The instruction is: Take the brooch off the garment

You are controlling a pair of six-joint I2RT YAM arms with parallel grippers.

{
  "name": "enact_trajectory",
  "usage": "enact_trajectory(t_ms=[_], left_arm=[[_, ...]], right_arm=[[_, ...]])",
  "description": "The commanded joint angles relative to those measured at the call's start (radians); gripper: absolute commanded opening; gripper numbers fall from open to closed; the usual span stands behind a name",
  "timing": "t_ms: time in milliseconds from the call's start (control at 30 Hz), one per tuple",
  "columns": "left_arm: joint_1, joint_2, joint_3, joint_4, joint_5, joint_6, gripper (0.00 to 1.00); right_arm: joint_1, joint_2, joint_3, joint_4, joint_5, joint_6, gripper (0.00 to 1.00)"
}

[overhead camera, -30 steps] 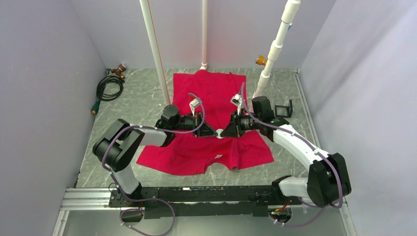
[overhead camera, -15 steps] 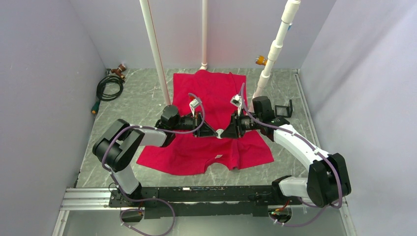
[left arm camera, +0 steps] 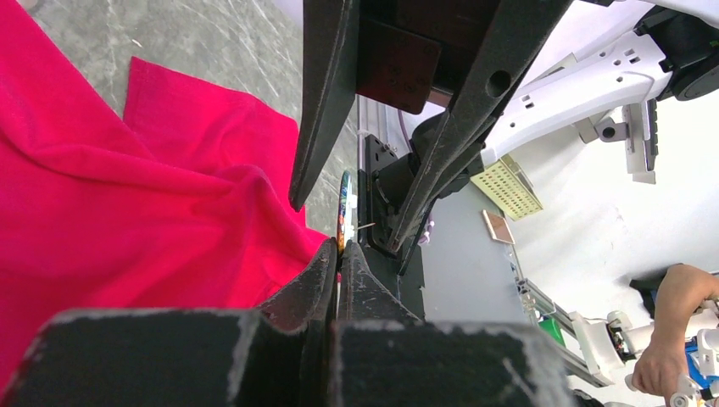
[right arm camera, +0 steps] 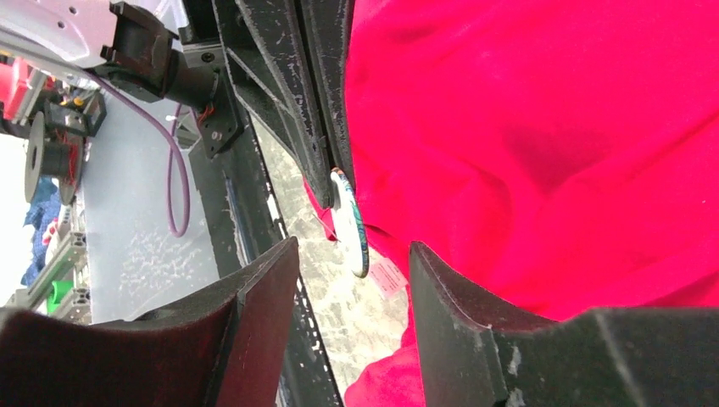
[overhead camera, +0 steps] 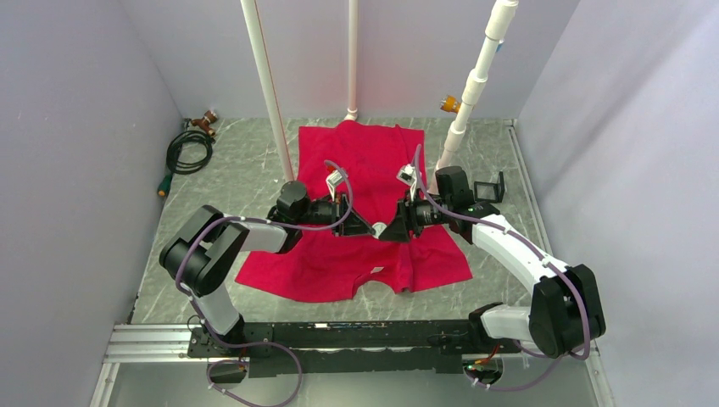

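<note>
Pinches the small round flat pale-faced, dark-rimmed brooch (right arm camera: 349, 222) by its rim in the clenched left tool (left arm camera: 339, 254), above the bright red T-shirt (overhead camera: 339, 263) on the grey marbled counter (overhead camera: 229, 186). Flanks it with the released right tool (right arm camera: 352, 248), fingers apart.

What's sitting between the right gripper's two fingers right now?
The brooch, edge-on, pinched in the shut left gripper. The right wrist view shows it between the fingers of the open right gripper, touching neither.
</note>
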Motion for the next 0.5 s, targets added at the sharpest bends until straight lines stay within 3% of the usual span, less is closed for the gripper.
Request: enact_trajectory(t_ms=[0, 300, 467], left_arm=[[0.004, -0.029, 0.004, 0.07, 0.013, -0.023, 0.0], [0.004, -0.023, 0.003, 0.079, 0.012, -0.029, 0.0], [0.004, -0.024, 0.001, 0.082, 0.01, -0.029, 0.0]], right_arm=[[-0.002, -0.017, 0.031, 0.05, 0.035, 0.027, 0.53], [0.016, 0.007, 0.05, 0.054, 0.096, 0.037, 0.44], [0.016, 0.015, 0.053, 0.072, 0.09, 0.061, 0.44]])
